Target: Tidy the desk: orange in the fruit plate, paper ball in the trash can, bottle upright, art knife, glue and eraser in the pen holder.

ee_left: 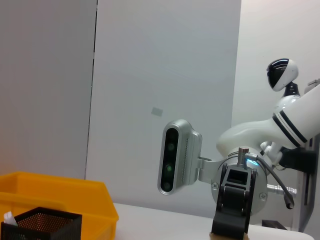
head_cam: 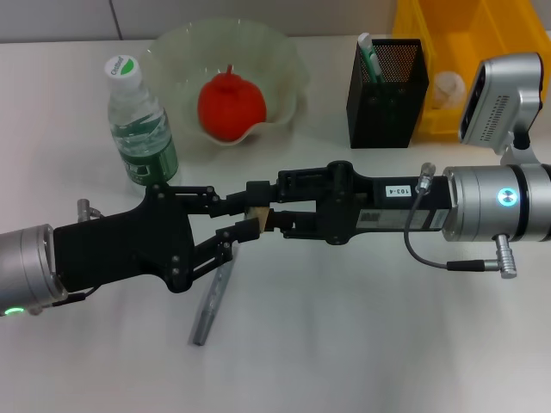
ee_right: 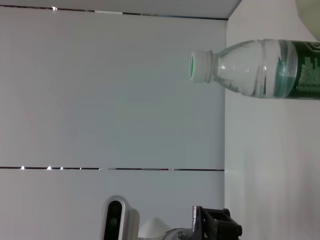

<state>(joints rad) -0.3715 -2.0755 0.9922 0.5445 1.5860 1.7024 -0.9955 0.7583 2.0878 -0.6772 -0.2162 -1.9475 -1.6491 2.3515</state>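
**A:** Where do the two arms stand?

**B:** They meet over the middle of the desk [head_cam: 344, 344]. The left gripper [head_cam: 245, 219] reaches in from the left, the right gripper [head_cam: 269, 217] from the right, and their tips come together around the eraser [head_cam: 257, 215], a small tan block. The right gripper's fingers are closing on it from its side. The left gripper's upper and lower fingers lie just beside the block, one above and one below; whether they press it or merely flank it cannot be told.

**A:** And the rest of the task's things?

**B:** The orange [head_cam: 231, 105] sits inside the fruit plate [head_cam: 288, 64] at the far middle. The bottle [head_cam: 138, 120] stands upright just left of the plate, cap up. The pen holder [head_cam: 387, 95] stands at the far right with a white-and-green item sticking up in its left corner. The trash can [head_cam: 482, 26] is right behind it, touching or nearly so, and the paper ball [head_cam: 448, 89] lies inside.

**A:** Anything still lying loose?

**B:** A grey pen-like tool [head_cam: 212, 301] lies flat on the desk, near side, beneath the left gripper, slanting from near-left to far-right.
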